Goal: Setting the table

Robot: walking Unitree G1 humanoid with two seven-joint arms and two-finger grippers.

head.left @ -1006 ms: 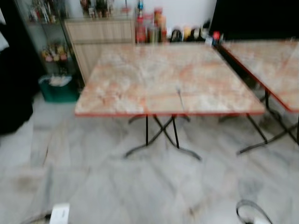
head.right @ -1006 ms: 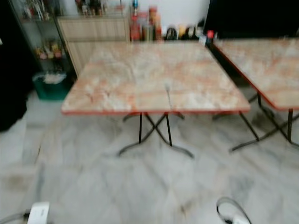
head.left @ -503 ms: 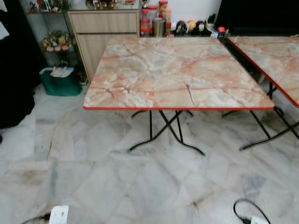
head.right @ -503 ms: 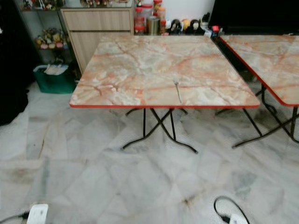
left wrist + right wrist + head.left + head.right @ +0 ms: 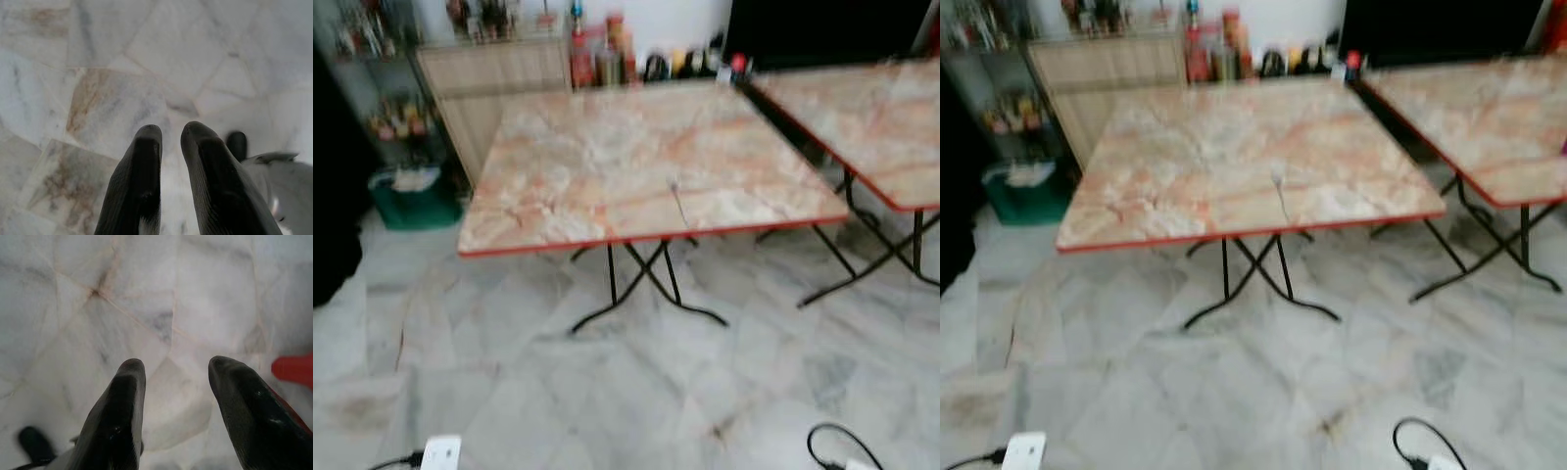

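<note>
- Metal fork (image 5: 677, 203), thin and blurred, lies alone near the front edge of the marble-patterned folding table (image 5: 607, 157), which has a red rim and crossed black legs.
- Judged step: walking about between placements; the next move calls for fetching another piece.
- Left gripper (image 5: 171, 134) hangs over pale stone floor (image 5: 607, 392), fingers nearly together, empty.
- Right gripper (image 5: 173, 369) hangs likewise, fingers apart, empty.

Two square folding tables with pink marble-pattern tops and red edging: one central (image 5: 607, 157), one at the right (image 5: 871, 117). One slim metal fork (image 5: 677, 202) near the central table's front edge. One green bin (image 5: 403, 196), one wooden cabinet (image 5: 494, 83), and two black cables (image 5: 832, 446) on the robot's own arms.
</note>
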